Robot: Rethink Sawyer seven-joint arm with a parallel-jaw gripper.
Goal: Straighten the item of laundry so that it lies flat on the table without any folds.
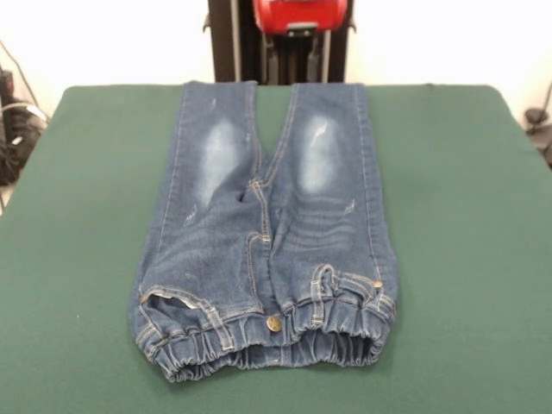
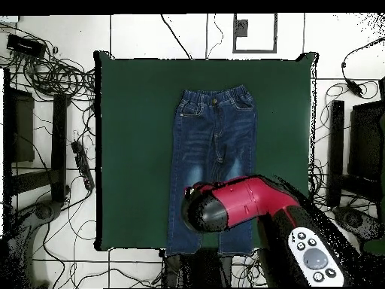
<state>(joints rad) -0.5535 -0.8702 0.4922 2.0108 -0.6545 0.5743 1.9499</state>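
Note:
The blue denim jeans (image 1: 276, 233) lie on the dark green table (image 1: 86, 216), waistband toward the front camera and both legs running to the far edge. The legs lie side by side with faded patches on the thighs. The waistband is gathered, and its left corner is bunched with a pocket edge turned up. In the overhead view the jeans (image 2: 214, 135) reach the table's (image 2: 135, 150) bottom edge and the leg ends hang over it. My red and black arm (image 2: 225, 207) hovers over the lower legs. The gripper (image 1: 300, 33) shows only partly at the top edge.
The black pedestal (image 1: 233, 43) stands behind the table's far edge. Cables (image 2: 53, 75) and black stands (image 2: 334, 150) lie on the floor on both sides of the table. Wide green table surface shows on both sides of the jeans.

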